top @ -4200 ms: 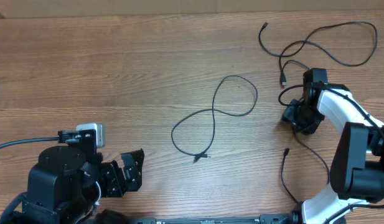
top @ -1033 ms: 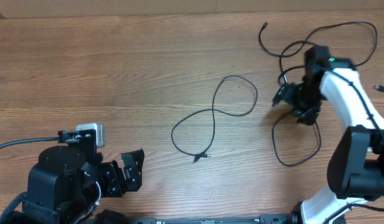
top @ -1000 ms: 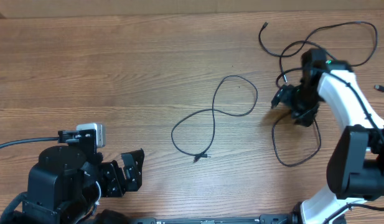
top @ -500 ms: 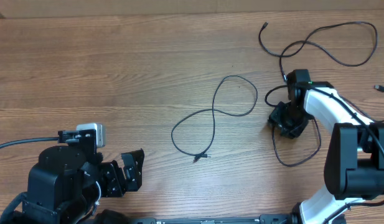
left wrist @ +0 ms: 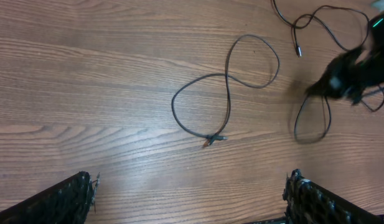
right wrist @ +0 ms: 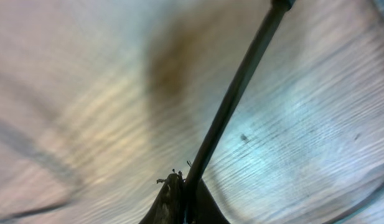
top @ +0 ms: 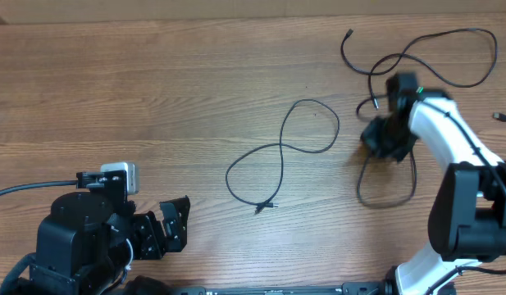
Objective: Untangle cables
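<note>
Three thin black cables lie on the wooden table. One forms a figure-eight loop at the middle, also in the left wrist view. One is a long loose strand at the far right. The third hangs in a loop below my right gripper, which is shut on it; the right wrist view shows the cord pinched between the closed fingertips. My left gripper is open and empty at the near left, well away from the cables.
The left arm's base with its thick black cable sits at the near left edge. A small plug end lies at the right edge. The right arm's white link reaches over the right side.
My right gripper has lifted the cable and shifted slightly left and away; the hanging loop below it has swung and changed shape. The left arm has not moved.
</note>
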You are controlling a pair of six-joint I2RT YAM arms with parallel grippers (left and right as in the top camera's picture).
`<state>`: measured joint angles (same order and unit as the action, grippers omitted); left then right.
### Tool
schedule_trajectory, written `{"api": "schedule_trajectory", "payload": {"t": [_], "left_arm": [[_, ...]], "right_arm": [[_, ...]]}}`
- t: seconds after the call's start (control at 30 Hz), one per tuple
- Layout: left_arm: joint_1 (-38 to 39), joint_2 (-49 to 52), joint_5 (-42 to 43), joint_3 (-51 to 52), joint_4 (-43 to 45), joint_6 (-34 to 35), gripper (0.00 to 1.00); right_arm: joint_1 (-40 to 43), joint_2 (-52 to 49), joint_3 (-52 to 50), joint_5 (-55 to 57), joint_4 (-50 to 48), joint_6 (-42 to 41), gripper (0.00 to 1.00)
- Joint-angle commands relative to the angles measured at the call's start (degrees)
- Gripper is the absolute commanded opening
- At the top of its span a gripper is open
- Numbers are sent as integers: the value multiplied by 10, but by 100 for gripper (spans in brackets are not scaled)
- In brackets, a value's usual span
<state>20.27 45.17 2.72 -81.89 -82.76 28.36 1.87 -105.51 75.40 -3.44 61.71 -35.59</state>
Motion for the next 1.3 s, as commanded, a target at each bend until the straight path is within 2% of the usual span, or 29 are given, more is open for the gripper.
{"api": "schedule_trajectory", "payload": {"t": [0.0,0.13,0.27,0.5,0.57,0.8,1.03,1.27], "left_arm": [[4,1,-8,-1,1,-5,100],[4,1,-8,-1,1,-5,99],[4,1,-8,-1,1,-5,100],[4,1,-8,-1,1,-5,100],[4,1,-8,-1,1,-5,100],[4,1,-8,-1,1,-5,100],[4,1,-8,-1,1,-5,100],[4,1,-8,-1,1,-5,100]], "right_arm": [[13,4,103,8,17,15,4],[14,4,191,8,26,35,4],[14,4,222,9,14,28,4],[14,-1,221,61,-3,-94,5],[14,-1,221,73,-4,-106,5],[14,-1,206,86,0,-109,4],[15,-2,147,181,-11,-109,5],[17,-4,127,188,-18,-109,4]]}}
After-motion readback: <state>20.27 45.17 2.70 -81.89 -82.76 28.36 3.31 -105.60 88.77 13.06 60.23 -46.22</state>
